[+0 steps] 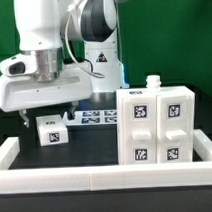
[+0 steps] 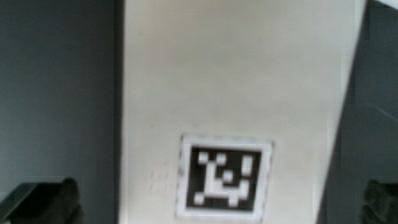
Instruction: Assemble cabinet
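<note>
A low white border rail (image 1: 97,176) runs across 6 o'clock in the exterior view. Behind it, at 9 o'clock, sits a small white block (image 1: 52,132) bearing two black-and-white square tags, and at 3 o'clock stands the cabinet body (image 1: 155,130), a tall white box with four such tags on its front. The gripper (image 2: 210,200) hangs over the small block, jaws spread wide with a dark fingertip (image 2: 43,200) on either side, gripping nothing. Farther back the marker board (image 1: 94,116) lies flat near centre, under the white arm (image 1: 81,35) at 12 o'clock.
</note>
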